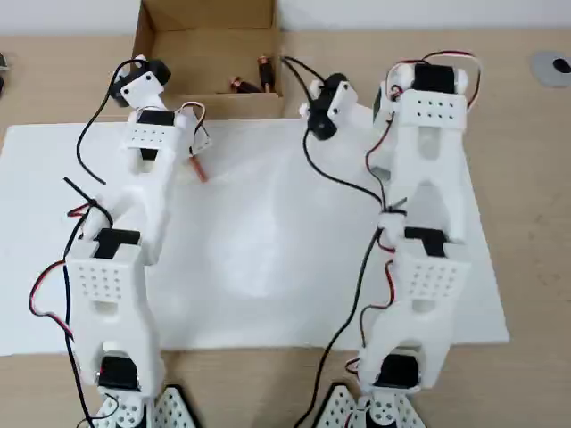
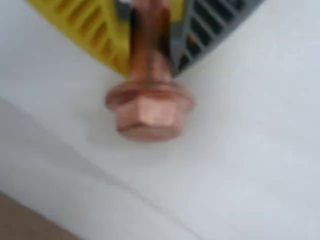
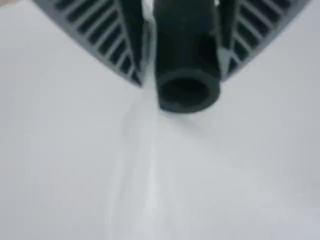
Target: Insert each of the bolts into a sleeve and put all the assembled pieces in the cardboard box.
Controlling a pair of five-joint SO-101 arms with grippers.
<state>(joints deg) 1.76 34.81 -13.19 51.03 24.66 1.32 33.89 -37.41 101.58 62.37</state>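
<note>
My left gripper (image 2: 150, 55) is shut on a copper bolt (image 2: 149, 107), its hex head pointing down toward the white sheet. From above, that bolt (image 1: 198, 168) pokes out below the left arm near the sheet's far edge. My right gripper (image 3: 182, 65) is shut on a black sleeve (image 3: 186, 75), open end facing down just above the sheet. The cardboard box (image 1: 156, 43) stands at the far side, with two assembled pieces (image 1: 254, 78) lying in its near right corner.
A white sheet (image 1: 268, 241) covers the middle of the wooden table. Black and red cables (image 1: 335, 178) hang across the sheet beside the right arm. A grey object (image 1: 553, 67) lies at the far right edge.
</note>
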